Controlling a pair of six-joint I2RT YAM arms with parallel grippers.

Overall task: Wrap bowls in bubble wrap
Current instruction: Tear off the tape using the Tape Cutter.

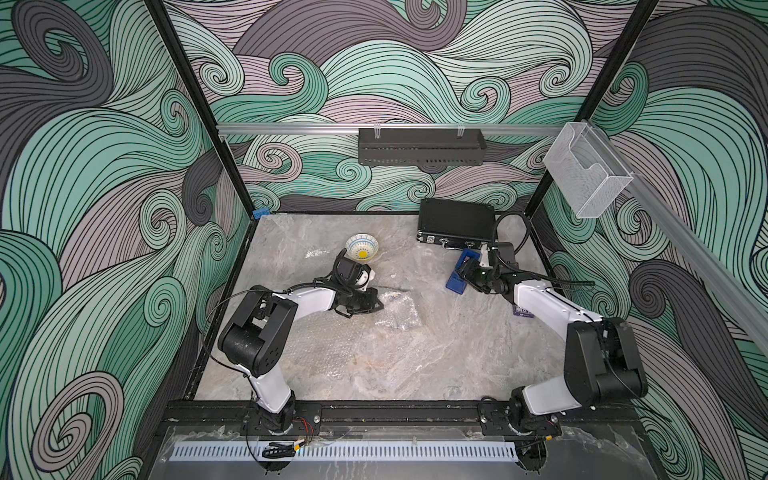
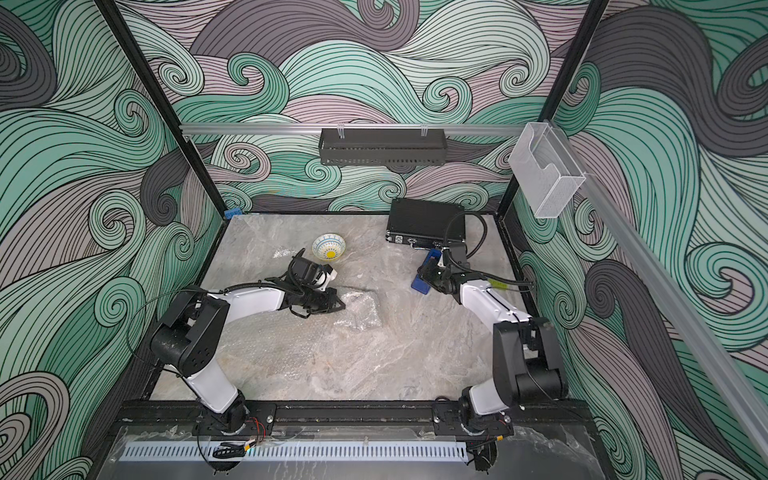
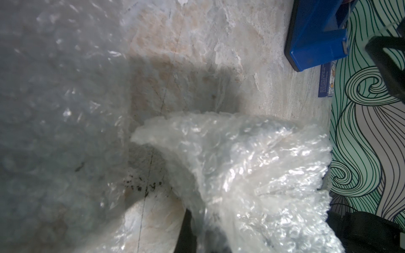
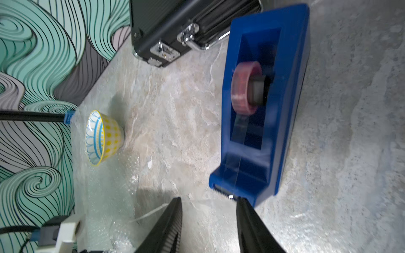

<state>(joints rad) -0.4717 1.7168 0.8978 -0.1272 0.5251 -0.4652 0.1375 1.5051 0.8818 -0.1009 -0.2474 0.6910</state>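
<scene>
Near the centre of the table (image 1: 436,353), the left gripper (image 1: 377,306) was clamped shut, apparently pinching the nine o'clock edge of a crumpled bubble wrap bundle (image 1: 401,311). The teal-and-yellow bowl (image 1: 362,247) sat upright and bare toward eleven o'clock, apart from it. At two o'clock the right gripper (image 4: 209,219) stood with jaws partly apart at the cutter end of the blue tape dispenser (image 4: 267,109), near the black case (image 1: 455,220).
</scene>
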